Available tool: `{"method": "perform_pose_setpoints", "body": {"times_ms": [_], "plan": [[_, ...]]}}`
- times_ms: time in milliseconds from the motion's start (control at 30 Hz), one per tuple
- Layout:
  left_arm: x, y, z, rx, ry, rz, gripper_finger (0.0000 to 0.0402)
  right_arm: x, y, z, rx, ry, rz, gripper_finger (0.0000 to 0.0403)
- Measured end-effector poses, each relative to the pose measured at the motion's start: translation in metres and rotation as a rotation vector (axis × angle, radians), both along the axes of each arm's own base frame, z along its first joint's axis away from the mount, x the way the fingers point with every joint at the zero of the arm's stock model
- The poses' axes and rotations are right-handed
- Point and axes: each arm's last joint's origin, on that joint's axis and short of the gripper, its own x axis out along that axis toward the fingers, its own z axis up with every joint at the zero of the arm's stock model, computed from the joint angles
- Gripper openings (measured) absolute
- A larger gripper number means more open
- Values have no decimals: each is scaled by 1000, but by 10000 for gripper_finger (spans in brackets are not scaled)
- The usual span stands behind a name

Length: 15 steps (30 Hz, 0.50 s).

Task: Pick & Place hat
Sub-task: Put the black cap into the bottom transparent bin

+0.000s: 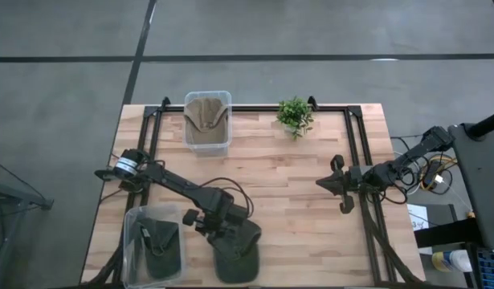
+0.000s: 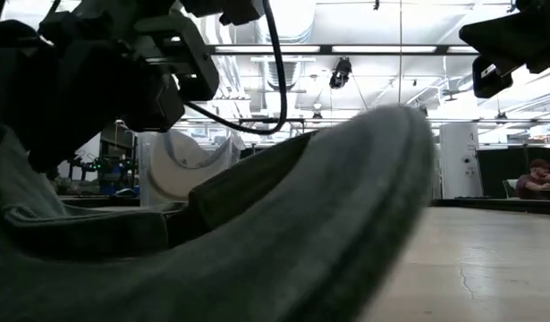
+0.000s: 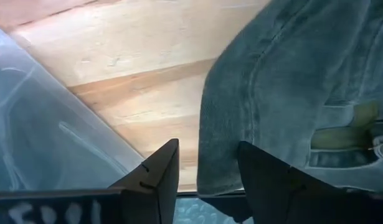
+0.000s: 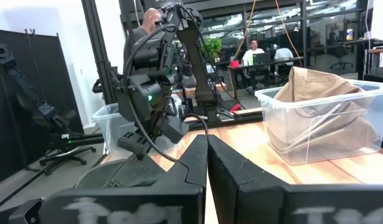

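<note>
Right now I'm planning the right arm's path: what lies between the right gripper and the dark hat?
Only bare wooden table, as the high view shows, between the right gripper and the dark hat under the left gripper.

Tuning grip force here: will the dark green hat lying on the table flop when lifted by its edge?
Probably yes. The dark green hat looks like soft fabric, with seams and folds in the left wrist view, so the crown should sag. It lies flat, unlikely to roll. The left gripper is open at its edge; the right gripper waits apart.
</note>
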Motion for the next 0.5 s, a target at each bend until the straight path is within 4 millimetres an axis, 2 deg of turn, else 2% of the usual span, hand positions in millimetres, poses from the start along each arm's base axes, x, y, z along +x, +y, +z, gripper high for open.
{"method": "perform_pose_setpoints", "body": {"times_ms": [167,367,500], "plan": [[0,0,-2,-12,-17,-19,118,0,0,0,0,0,0,8],[3,-1,-2,-4,-79,-73,18,0,0,0,0,0,0,8],[3,0,-2,3,-97,-100,6,0,0,0,0,0,0,8]]}}
